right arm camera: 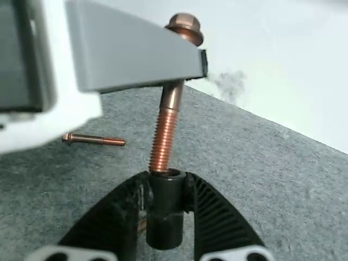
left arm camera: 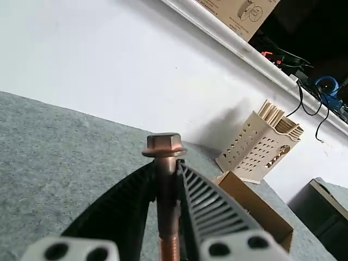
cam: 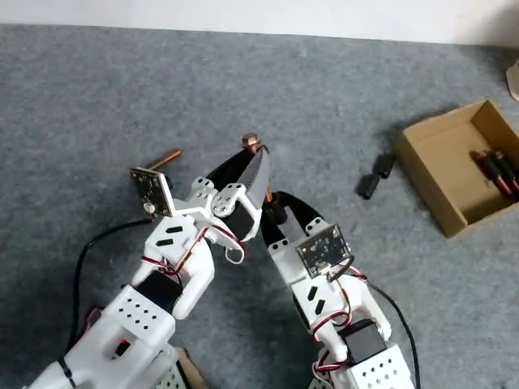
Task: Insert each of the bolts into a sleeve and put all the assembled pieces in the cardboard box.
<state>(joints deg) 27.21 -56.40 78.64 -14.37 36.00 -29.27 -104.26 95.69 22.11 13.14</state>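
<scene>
Copper-coloured metal bolt (left arm camera: 163, 145) with a hex flange head. The left gripper (left arm camera: 167, 165) is clamped on its plain shank. The head stands just past the fingertips, and the threaded end comes out clear of the jaws on the far side.

The black sleeve (right arm camera: 165, 212) is pinched round its body by the right gripper (right arm camera: 165, 176), with its open mouth about level with those fingertips. The bolt's threaded tip sits at that mouth. Depth of entry cannot be read. The bolt's axis leans slightly off the sleeve's.

Handling, as judged:
- **Bolt:** rigid, dense for its size, with a smooth plated surface, so it is likely to pivot in a two-sided pinch if pushed off-axis. The best hold is the plain shank close under the head, leaving all the thread free.
- **Sleeve:** stiff, light and round, so prone to turn or slide between the pads. It should be held mid-body with the mouth unobstructed.
- Neither part looks fragile, so a firm squeeze is acceptable.

Well away from both jaws:
- a spare bolt (right arm camera: 93, 140) on the grey carpet (cam: 122, 89)
- two loose sleeves (cam: 385, 164) beside the cardboard box (cam: 422, 174)
- assembled pieces (cam: 496, 168) lying inside the box
</scene>
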